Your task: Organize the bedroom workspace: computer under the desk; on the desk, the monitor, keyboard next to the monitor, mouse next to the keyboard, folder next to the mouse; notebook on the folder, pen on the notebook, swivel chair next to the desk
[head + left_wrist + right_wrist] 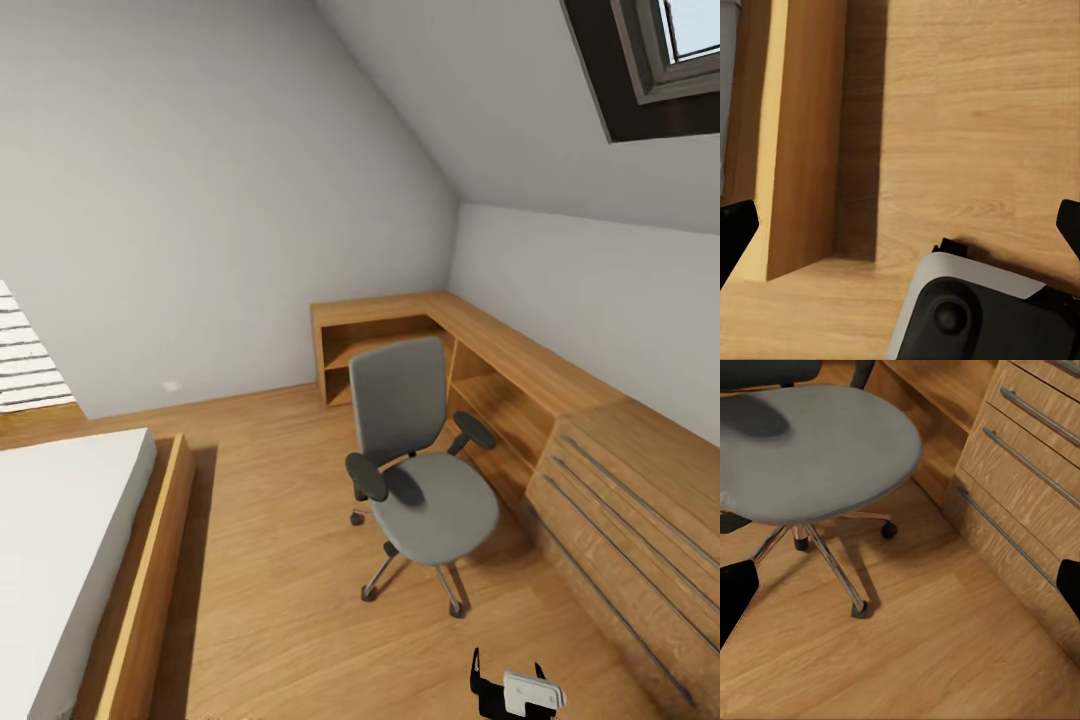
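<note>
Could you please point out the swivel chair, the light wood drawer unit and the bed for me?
swivel chair [440, 505]: head view, on the grey seat pad.
light wood drawer unit [640, 520]: head view, on its drawer front.
bed [60, 520]: head view, on the white mattress.

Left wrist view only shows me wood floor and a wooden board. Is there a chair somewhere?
Observer: Yes, a grey padded swivel chair stands ahead, beside a light wood drawer unit.
Operator: Is my other gripper holding anything?
Observer: No, the right gripper is wide open, near the chair's wheels.
Operator: What's my board?
Observer: The side of a wooden bed frame, carrying a white mattress.
</note>
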You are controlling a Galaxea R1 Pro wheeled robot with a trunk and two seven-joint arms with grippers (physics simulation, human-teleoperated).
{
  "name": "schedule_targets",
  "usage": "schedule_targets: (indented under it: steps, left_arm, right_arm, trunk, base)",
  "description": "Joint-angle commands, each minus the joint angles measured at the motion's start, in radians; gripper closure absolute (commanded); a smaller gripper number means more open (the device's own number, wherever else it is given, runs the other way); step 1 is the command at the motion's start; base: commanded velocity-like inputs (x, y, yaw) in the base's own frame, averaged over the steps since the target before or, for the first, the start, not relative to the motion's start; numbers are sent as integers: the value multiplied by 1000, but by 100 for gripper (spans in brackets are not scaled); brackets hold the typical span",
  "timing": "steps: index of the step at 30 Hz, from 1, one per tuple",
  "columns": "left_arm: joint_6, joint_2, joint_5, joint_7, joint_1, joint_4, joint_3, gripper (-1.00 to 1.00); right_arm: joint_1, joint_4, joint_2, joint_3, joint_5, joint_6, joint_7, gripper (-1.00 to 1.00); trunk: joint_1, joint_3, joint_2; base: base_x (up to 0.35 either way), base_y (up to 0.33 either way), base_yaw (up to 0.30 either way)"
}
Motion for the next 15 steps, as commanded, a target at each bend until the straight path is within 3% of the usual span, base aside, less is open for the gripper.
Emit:
schedule_targets:
  steps: [1, 15]
  left_arm:
    - [-3, 1, 6, 7, -1, -1, -8, -100]
    - [-3, -5, 5, 7, -1, -1, -21, -100]
  right_arm:
    - [-1, 2, 0, 7, 4, -1, -10, -100]
    - [-1, 2, 0, 7, 6, -5, -15, -100]
  trunk:
    - [1, -1, -2]
    - [1, 8, -2]
  base:
    - [0, 0, 223]
    - [0, 0, 248]
